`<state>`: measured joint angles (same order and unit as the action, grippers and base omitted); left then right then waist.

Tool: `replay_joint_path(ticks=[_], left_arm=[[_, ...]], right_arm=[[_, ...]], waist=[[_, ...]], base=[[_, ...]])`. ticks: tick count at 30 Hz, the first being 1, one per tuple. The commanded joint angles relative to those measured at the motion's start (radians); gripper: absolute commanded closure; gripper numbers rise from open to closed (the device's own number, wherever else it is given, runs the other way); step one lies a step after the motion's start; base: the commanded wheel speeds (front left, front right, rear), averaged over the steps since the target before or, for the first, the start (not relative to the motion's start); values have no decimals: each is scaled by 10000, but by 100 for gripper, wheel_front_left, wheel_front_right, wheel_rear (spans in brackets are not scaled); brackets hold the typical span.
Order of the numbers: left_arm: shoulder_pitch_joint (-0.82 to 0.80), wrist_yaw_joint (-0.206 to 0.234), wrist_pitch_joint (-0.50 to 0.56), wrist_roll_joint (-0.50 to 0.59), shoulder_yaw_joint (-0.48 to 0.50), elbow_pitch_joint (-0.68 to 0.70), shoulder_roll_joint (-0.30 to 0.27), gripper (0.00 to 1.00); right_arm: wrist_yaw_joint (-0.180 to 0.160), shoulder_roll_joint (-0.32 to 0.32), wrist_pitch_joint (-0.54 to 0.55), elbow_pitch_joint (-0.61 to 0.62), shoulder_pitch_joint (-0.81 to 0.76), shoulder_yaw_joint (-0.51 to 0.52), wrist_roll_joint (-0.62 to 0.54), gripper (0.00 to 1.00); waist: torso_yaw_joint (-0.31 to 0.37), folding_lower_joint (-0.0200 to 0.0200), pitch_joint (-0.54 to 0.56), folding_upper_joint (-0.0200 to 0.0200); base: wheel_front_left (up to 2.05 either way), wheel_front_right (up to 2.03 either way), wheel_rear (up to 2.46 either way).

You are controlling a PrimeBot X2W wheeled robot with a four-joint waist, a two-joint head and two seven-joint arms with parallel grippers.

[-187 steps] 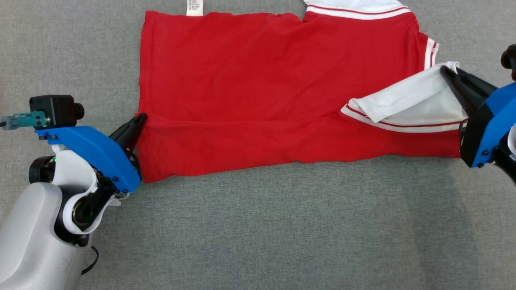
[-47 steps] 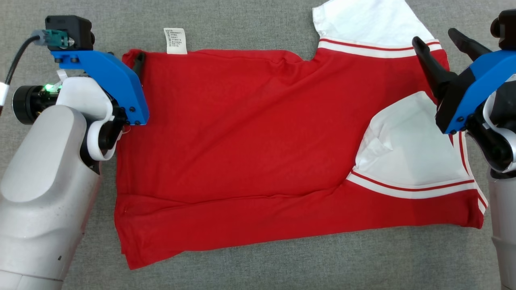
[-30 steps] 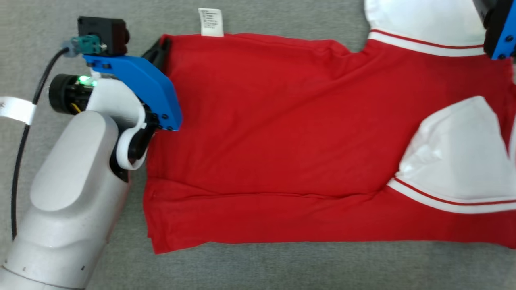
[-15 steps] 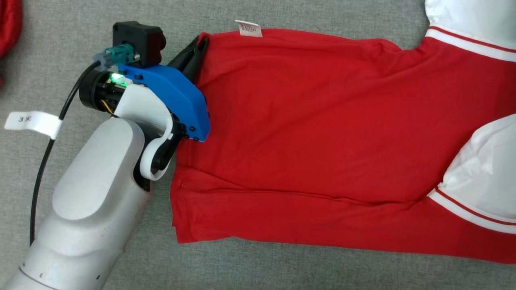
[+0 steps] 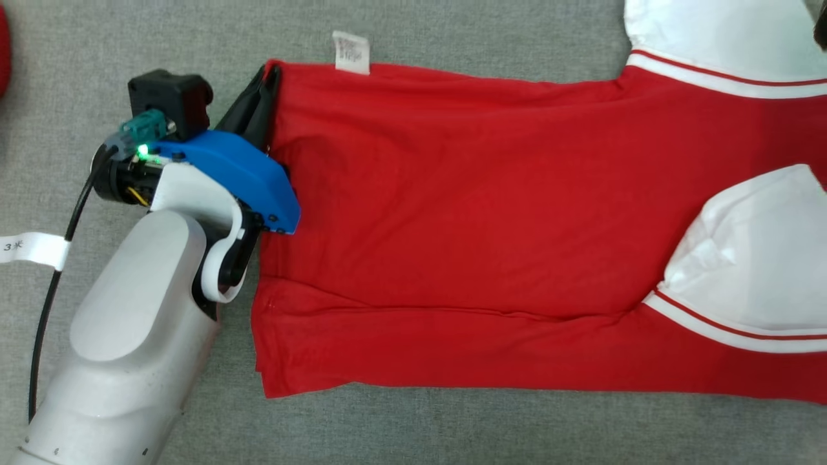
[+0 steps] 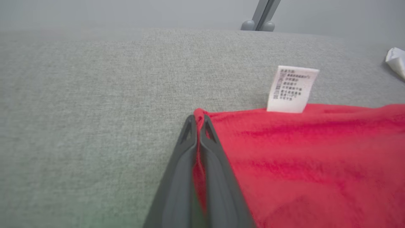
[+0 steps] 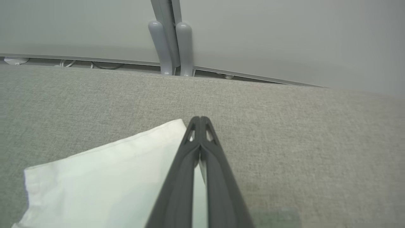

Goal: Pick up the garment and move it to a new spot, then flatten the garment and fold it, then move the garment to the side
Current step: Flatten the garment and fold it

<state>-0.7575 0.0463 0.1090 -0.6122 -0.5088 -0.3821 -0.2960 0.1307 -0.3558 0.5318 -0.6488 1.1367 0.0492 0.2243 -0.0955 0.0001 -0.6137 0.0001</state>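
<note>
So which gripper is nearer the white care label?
Left. The left gripper pinches the garment corner beside the care label; the right gripper is by the white sleeve, far across.

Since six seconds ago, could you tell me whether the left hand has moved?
Yes. Against the white label, the left hand has moved up the head view, from midway along the shirt edge to the corner beside the label.

There is one red knit shirt point(image 5: 484, 213) with two white, red-striped sleeves point(image 5: 723, 32) and one white printed care label point(image 5: 351, 51), and it lies on one grey woven surface point(image 5: 452, 426). The grippers with long dark fingers number two: the left gripper point(image 5: 272, 70) and the right gripper point(image 7: 200, 119). Beside the left arm there is one white paper tag point(image 5: 29, 248) and one small green light point(image 5: 141, 151).
</note>
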Motion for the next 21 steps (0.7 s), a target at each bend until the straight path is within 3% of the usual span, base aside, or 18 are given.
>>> replay_joint_path(ticks=[1,4,5,6,18,19,20,21], left_arm=[[50,-25,-80,-18,-7,-81,-51,100],[114,-81,-22,-93,-64,-281,-13,100],[86,-95,-23,-95,-84,-304,0,100],[30,-107,8,-96,-114,-297,29,100],[-213,-182,-62,-90,-347,-170,228,100],[-224,-172,-51,-101,-345,-150,220,100],[-240,-168,-58,-105,-343,-130,211,100],[-252,-157,-64,-105,-339,-111,198,100]], right_arm=[[1,-138,23,-26,-170,-123,100,100],[1,-118,12,-108,-314,-388,346,100],[1,-120,27,-99,-306,-482,360,28],[1,-167,61,-132,-228,-562,361,0],[1,-797,674,-539,-107,-1851,515,0],[3,-823,791,-548,-121,-1969,569,52],[3,-803,887,-536,-162,-2120,654,89],[4,-811,990,-515,-210,-2246,761,100]], waist=[[116,-1,119,-1],[142,-1,143,-1],[120,-1,114,-1],[73,-1,49,-1],[-412,-1,-466,-1],[-415,-1,-492,-1],[-411,-1,-508,-1],[-401,-1,-520,-1]], base=[[0,0,0],[0,0,0],[0,0,0],[0,0,0],[0,0,0],[0,0,0],[0,0,0],[0,0,0]])
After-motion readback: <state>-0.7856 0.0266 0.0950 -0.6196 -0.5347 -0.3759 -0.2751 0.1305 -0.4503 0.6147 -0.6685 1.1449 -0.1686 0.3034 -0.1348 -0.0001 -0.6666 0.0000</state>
